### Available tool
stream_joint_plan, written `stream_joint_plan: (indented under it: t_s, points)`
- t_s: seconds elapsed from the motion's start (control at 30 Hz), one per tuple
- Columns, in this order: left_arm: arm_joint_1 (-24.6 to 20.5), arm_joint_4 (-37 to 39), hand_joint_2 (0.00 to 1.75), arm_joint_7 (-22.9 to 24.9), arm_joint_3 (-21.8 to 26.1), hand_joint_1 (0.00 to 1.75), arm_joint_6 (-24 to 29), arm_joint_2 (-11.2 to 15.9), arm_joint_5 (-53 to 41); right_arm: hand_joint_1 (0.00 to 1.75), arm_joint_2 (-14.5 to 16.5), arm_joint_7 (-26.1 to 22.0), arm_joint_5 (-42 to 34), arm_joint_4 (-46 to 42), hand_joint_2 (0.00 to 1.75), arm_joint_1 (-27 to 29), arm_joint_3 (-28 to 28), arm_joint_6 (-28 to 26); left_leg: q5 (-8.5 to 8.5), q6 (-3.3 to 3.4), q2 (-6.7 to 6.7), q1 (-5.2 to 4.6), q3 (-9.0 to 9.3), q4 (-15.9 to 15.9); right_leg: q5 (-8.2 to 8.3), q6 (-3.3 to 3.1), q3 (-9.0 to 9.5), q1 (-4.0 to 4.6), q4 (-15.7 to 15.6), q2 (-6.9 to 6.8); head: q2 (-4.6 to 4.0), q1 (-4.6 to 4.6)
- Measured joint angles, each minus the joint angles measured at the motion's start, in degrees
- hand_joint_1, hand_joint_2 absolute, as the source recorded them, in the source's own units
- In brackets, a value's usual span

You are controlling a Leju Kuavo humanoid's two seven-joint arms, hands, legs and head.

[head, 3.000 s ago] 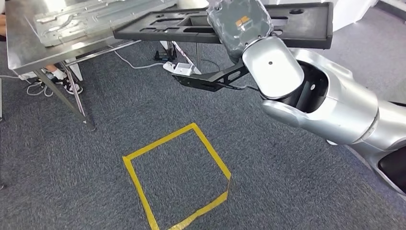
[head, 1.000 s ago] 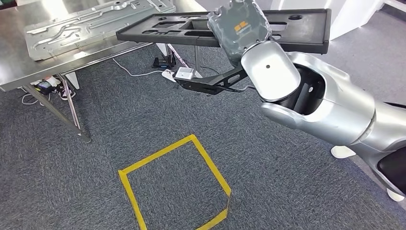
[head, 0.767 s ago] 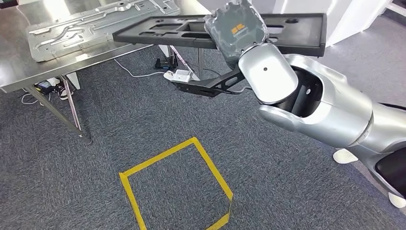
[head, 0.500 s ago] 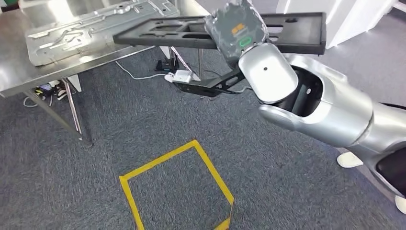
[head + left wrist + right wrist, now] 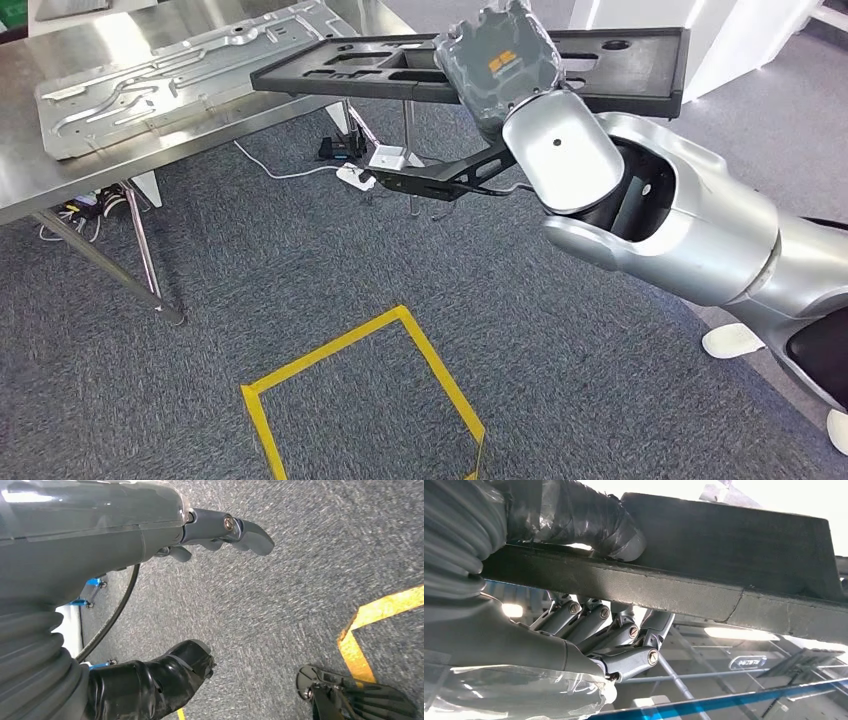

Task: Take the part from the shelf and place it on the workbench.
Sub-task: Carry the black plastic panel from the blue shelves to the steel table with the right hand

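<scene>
Although the right hand (image 5: 497,62) is wrapped in a grey cover that hides its fingers from the head view, the right wrist view shows its thumb (image 5: 621,530) pressed on one face of the black part (image 5: 610,60) and its darker fingers (image 5: 624,632) curled against the opposite face, so the hand grips the part by its edge. The part is a long, flat black panel with recessed pockets and cut-outs; it is held roughly level in the air, with its left end reaching over the near corner of the steel workbench (image 5: 60,185) and its right end in full view with a white structure behind it. Whether that left end touches the bench top cannot be told. A ribbed metal panel (image 5: 180,75) lies flat on the workbench, whose far side runs out of frame. The right arm comes in from the lower right, bent at the elbow, forearm raised toward the part. The left hand (image 5: 200,535) hangs over the grey carpet in the left wrist view, holding nothing, its fingers loosely apart. On the floor a square of yellow tape (image 5: 350,400) is cut off by the bottom edge, and a white power strip (image 5: 385,160) with cables lies under the bench, partly hidden by the black bracket on the right wrist.
</scene>
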Motion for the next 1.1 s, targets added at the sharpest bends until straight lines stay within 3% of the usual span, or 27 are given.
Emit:
stream_joint_plan:
  t_s: [0.1,0.2,0.27,0.33,0.37,0.4,0.47,0.5,0.57,0.6,0.67,0.73,0.8,0.83,0.87,0.9,0.93,1.0,1.03,1.1]
  points:
    - [-0.08,0.00,1.75,0.02,-0.01,0.00,0.00,0.00,0.00,1.75,0.00,0.00,0.00,0.00,1.75,-0.01,0.00,0.00,-0.10,0.13,-0.01,-0.05,0.21,-0.19,-0.03,0.12,-0.10,-0.05,-0.01,0.03,0.00,-0.07]
    - [-0.05,0.00,1.75,0.04,-0.01,0.00,0.05,0.03,0.01,1.75,0.04,-0.12,0.00,0.04,1.75,0.15,0.02,0.07,1.23,0.52,-0.01,0.05,0.72,-0.60,-0.39,0.67,0.04,-0.10,0.07,0.06,0.01,-0.03]
    - [-0.07,0.00,1.75,0.08,-0.01,0.00,0.09,0.08,0.04,1.75,0.09,-0.30,0.11,0.10,1.75,0.15,0.13,0.36,1.72,1.29,-0.16,0.18,1.76,-1.60,-3.71,1.35,-3.38,-0.11,6.86,0.00,0.01,0.14]
    - [-0.17,0.00,1.75,0.09,-0.01,0.00,0.07,0.10,0.09,1.75,0.11,-0.43,0.23,0.18,1.75,0.15,0.58,0.68,1.42,1.79,-0.77,0.21,2.54,-2.07,-6.25,1.84,-7.96,-0.22,14.67,-0.09,0.00,0.25]
    - [-0.20,0.00,1.75,0.09,-0.01,0.00,0.03,0.10,0.10,1.75,0.11,-0.44,0.24,0.21,1.75,0.20,0.83,0.75,1.18,1.70,-1.23,0.27,2.64,-1.87,-5.20,2.00,-8.36,-0.36,14.56,-0.09,0.00,0.24]
    - [-0.22,0.00,1.75,0.09,-0.01,0.00,-0.02,0.09,0.10,1.75,0.11,-0.45,0.27,0.24,1.75,0.22,1.02,0.78,0.85,1.50,-1.79,0.37,2.76,-1.54,-3.18,2.14,-7.69,-0.54,12.41,0.04,0.00,0.26]
    - [-0.21,0.00,1.75,0.09,-0.01,0.00,-0.15,0.09,0.12,1.75,0.10,-0.45,0.38,0.31,1.75,0.14,1.15,0.80,-0.04,0.89,-2.93,0.50,2.64,-0.45,0.64,2.38,-4.87,-0.94,5.57,1.65,0.00,0.28]
    - [-0.24,0.00,1.75,0.09,-0.01,0.00,-0.19,0.09,0.12,1.75,0.09,-0.45,0.45,0.34,1.75,0.09,1.19,0.80,-0.39,0.56,-3.47,0.54,2.36,0.12,1.42,2.35,-3.71,-1.09,3.10,2.59,0.01,0.24]
    - [-0.27,0.00,1.75,0.09,-0.01,0.00,-0.22,0.09,0.10,1.75,0.10,-0.50,0.54,0.43,1.75,0.09,1.28,0.78,-0.60,-0.11,-4.34,0.74,1.77,0.67,1.05,2.03,-2.84,-0.99,1.46,3.48,0.01,0.24]
    - [-0.20,0.00,1.75,0.09,-0.01,0.00,-0.22,0.09,0.09,1.75,0.14,-0.56,0.55,0.44,1.75,0.11,1.29,0.76,-0.56,-0.41,-4.76,0.93,1.70,0.57,0.97,1.67,-2.71,-0.94,1.22,3.10,0.01,0.22]
    - [0.04,0.00,1.75,0.03,-0.01,0.00,-0.23,-0.01,0.09,1.75,0.27,-0.69,0.55,0.44,1.75,0.10,1.31,0.71,-1.04,-1.05,-3.99,1.09,1.42,1.16,1.01,0.98,-1.96,-0.90,0.52,2.28,0.00,0.18]
    - [0.02,0.00,1.75,-0.26,-0.01,0.00,-0.19,-0.12,0.20,1.75,0.35,-0.73,0.57,0.49,1.75,0.04,1.30,0.66,-3.04,-1.68,-1.72,1.17,-0.62,5.44,0.96,0.39,-1.08,-0.91,-0.10,1.55,0.00,0.05]
    - [-0.10,0.00,1.75,-0.75,-0.01,0.00,-0.14,-0.13,0.37,1.75,0.33,-0.68,0.60,0.56,1.75,0.09,1.32,0.62,-5.38,-2.18,-0.42,1.41,-4.47,12.36,0.69,0.06,-0.64,-0.82,-0.24,1.04,0.00,-0.02]
    - [-0.10,0.00,1.75,-0.95,-0.01,0.00,-0.13,-0.14,0.42,1.75,0.33,-0.67,0.60,0.57,1.75,0.16,1.33,0.61,-5.64,-2.34,-0.23,1.54,-5.99,14.58,0.54,0.01,-0.50,-0.81,-0.24,0.88,0.00,-0.03]
    - [-0.05,0.00,1.75,-1.07,-0.01,0.00,-0.13,-0.14,0.45,1.75,0.33,-0.68,0.59,0.57,1.75,0.22,1.34,0.61,-4.89,-2.42,-0.13,1.67,-6.61,14.87,0.37,0.04,-0.34,-0.81,-0.24,0.77,0.00,-0.04]
    - [0.00,0.00,1.75,-1.13,-0.01,0.00,-0.13,-0.15,0.46,1.75,0.33,-0.68,0.59,0.57,1.75,0.26,1.36,0.61,-3.18,-2.44,-0.07,1.77,-6.09,12.97,0.21,0.12,-0.15,-0.81,-0.24,0.72,0.00,-0.03]
    - [0.04,0.00,1.75,-1.15,-0.01,0.00,-0.13,-0.15,0.48,1.75,0.33,-0.68,0.59,0.57,1.75,0.26,1.36,0.61,-0.90,-2.40,-0.03,1.85,-4.55,9.29,0.02,0.26,0.10,-0.82,-0.24,0.70,0.00,-0.03]
    - [0.04,0.00,1.75,-1.18,-0.01,0.00,-0.13,-0.15,0.48,1.75,0.33,-0.67,0.59,0.58,1.75,0.21,1.36,0.61,1.88,-2.14,-0.04,1.68,-1.19,2.31,-0.34,0.70,0.43,-0.76,-0.27,0.70,0.01,0.00]
    - [-0.02,0.00,1.75,-1.20,-0.01,0.00,-0.12,-0.14,0.47,1.75,0.33,-0.67,0.59,0.59,1.75,0.20,1.36,0.61,2.28,-1.92,-0.06,1.49,-0.25,0.46,-0.44,0.99,0.49,-0.74,-0.33,0.71,0.01,0.01]
    - [-0.13,0.00,1.75,-1.20,-0.01,0.00,-0.05,-0.13,0.44,1.75,0.33,-0.64,0.59,0.63,1.75,0.20,1.36,0.63,1.98,-1.31,-0.11,1.06,0.08,-0.25,-0.53,1.65,0.58,-0.79,-0.58,0.73,0.01,0.02]
